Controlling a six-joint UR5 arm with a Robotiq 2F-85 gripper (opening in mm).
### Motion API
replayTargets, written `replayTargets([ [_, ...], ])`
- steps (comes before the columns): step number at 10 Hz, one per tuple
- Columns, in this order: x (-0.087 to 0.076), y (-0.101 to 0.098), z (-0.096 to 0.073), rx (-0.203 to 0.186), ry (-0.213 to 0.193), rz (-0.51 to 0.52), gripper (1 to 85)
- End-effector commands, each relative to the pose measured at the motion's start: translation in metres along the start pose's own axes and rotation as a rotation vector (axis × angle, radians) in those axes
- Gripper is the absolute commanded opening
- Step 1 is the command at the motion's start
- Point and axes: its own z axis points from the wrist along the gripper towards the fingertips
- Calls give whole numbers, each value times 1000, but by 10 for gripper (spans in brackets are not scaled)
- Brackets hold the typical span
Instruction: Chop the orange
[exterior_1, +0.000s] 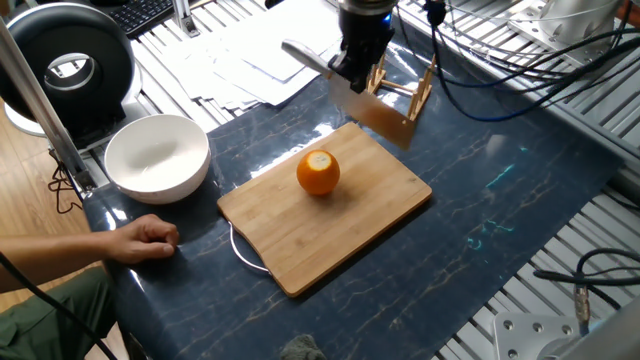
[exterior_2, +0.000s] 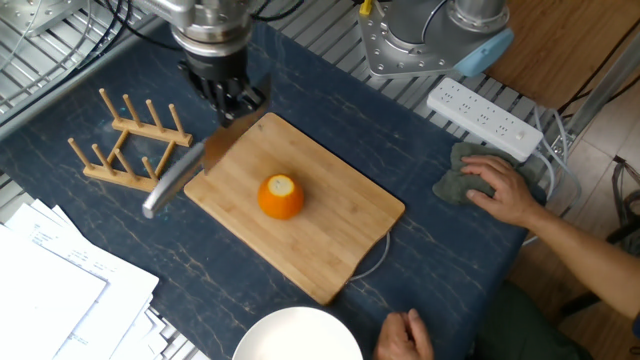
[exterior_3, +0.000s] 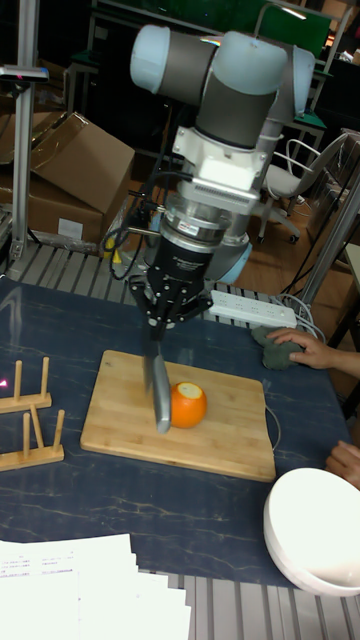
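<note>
Right now the orange (exterior_1: 318, 172) sits whole near the middle of the wooden cutting board (exterior_1: 300, 250), its pale flat-cut top facing up. The board lies on the dark blue marbled tabletop (exterior_1: 500, 190).

The tool (exterior_2: 232, 100) is pinched on a knife (exterior_2: 178, 178), gripping it where the blade meets the handle. The knife hangs above the board's far edge, apart from the orange. In the other fixed view its silver handle points out past the board toward the wooden peg rack (exterior_2: 125, 140), and the broad blade is only partly hidden beneath the tool. In one fixed view the blade (exterior_1: 380, 118) looks blurred. In the tall fixed view the knife (exterior_3: 157, 385) hangs down just beside the orange (exterior_3: 187, 404); whether it touches the board cannot be told from that angle.

A white bowl (exterior_1: 157, 157) stands on the tabletop near one corner of the board. Beside it a person's closed hand (exterior_1: 145, 240) rests on the tabletop. The other hand (exterior_2: 500, 188) lies on a grey cloth (exterior_2: 452, 180) next to a white power strip (exterior_2: 485, 118). Sheets of white paper (exterior_2: 50, 295) lie at the tabletop's edge beyond the rack.
</note>
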Motion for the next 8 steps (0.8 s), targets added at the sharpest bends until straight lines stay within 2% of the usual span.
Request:
replayTargets([
  [1, 0, 39, -4, -68, -3, 34, 13],
  [3, -2, 56, -1, -97, -4, 57, 13],
  [5, 1, 67, 3, -99, 7, 67, 13],
  [8, 0, 74, 4, -115, 2, 65, 13],
])
